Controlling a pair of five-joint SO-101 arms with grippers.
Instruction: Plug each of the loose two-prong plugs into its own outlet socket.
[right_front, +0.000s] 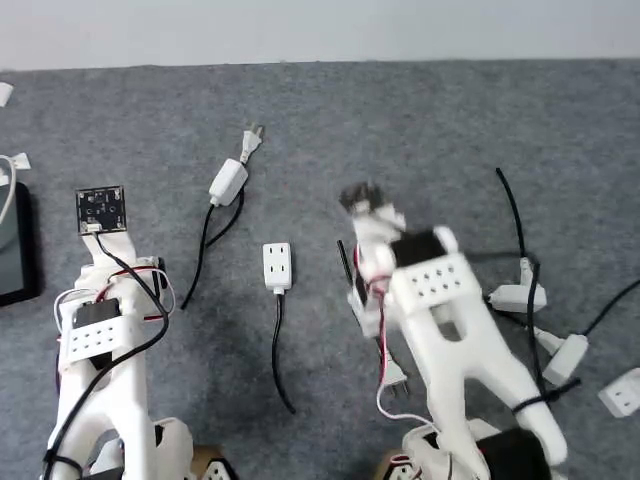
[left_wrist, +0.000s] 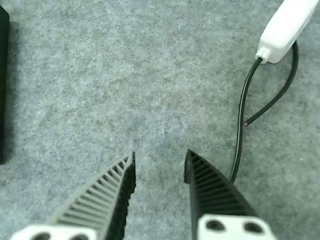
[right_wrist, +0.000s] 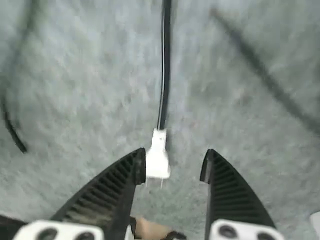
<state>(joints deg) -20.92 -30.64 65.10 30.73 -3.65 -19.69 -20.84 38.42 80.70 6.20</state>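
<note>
Innermost, right gripper (right_wrist: 175, 155): jaws wide, white plug (right_wrist: 158, 161) between them, hard against one finger (right_wrist: 117, 182) and apart from the other; prongs toward the wrist, black cord (right_wrist: 164, 65) leading away over the grey table (right_wrist: 75, 75).
Left gripper (left_wrist: 157, 160): jaws partly apart above the table, near its left edge.
Second plug (right_front: 228, 180): toward the far edge, left of middle, black lead trailing.
Socket (right_front: 277, 267): mid-table, lead toward the near edge.
Spare white pieces (right_front: 518, 296): near the right edge, among black leads.
</note>
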